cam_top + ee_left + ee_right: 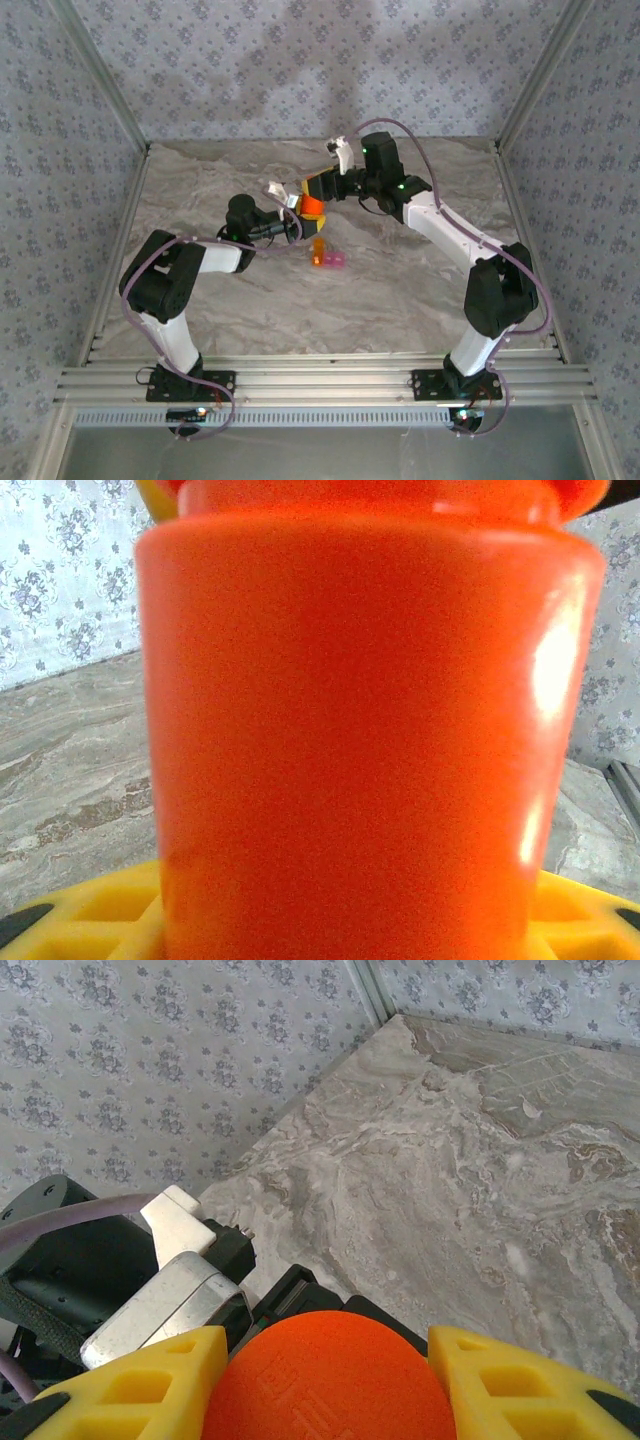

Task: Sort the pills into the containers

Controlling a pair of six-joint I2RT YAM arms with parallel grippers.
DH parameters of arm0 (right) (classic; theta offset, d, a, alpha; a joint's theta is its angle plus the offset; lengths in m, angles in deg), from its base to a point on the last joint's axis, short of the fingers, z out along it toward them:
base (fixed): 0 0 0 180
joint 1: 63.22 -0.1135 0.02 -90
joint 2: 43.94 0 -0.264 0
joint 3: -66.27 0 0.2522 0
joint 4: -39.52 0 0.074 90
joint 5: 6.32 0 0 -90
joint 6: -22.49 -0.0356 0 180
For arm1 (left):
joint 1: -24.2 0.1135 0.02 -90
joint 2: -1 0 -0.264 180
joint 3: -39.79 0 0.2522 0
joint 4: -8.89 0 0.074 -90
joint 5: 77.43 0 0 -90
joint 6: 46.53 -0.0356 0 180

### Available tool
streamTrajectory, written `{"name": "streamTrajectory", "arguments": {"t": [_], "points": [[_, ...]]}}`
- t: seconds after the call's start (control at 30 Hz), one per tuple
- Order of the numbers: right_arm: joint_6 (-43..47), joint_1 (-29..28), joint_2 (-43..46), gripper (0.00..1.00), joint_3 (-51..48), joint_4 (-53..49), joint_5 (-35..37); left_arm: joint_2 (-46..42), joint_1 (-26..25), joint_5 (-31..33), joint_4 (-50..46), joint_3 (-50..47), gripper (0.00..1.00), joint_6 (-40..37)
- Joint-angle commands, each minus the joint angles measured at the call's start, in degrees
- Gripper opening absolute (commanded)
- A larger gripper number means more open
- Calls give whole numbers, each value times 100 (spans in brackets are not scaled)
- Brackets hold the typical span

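Bottle duty for both arms: my left gripper (299, 206) is clamped around the orange bottle (360, 740) and my right gripper (322, 186) pinches its cap (330, 1385). The containers (330, 258) lie on the table (400, 290) near the bottle, toward my bases.

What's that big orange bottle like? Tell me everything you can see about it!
The bottle is round, smooth, shiny orange plastic, narrower at the neck. Its cap is orange too, with a faint pattern pressed in. The left gripper holds its body, and the right gripper squeezes the cap between yellow fingers. It sits between both arms over the middle of the table. What's inside can't be seen.
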Motion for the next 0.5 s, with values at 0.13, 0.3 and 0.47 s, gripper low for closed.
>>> {"name": "streamTrajectory", "arguments": {"t": [0.13, 0.3, 0.47], "points": [[-60, -100, -10, 22, -114, -1432, 125, -439, 203, 687, 773, 348, 0, 258], [-178, -121, 42, 34, 5, -1398, 165, -401, 208, 677, 773, 373, 0, 279], [-299, -92, 107, 42, 60, -1313, 229, -353, 199, 669, 778, 404, 0, 306]]}}
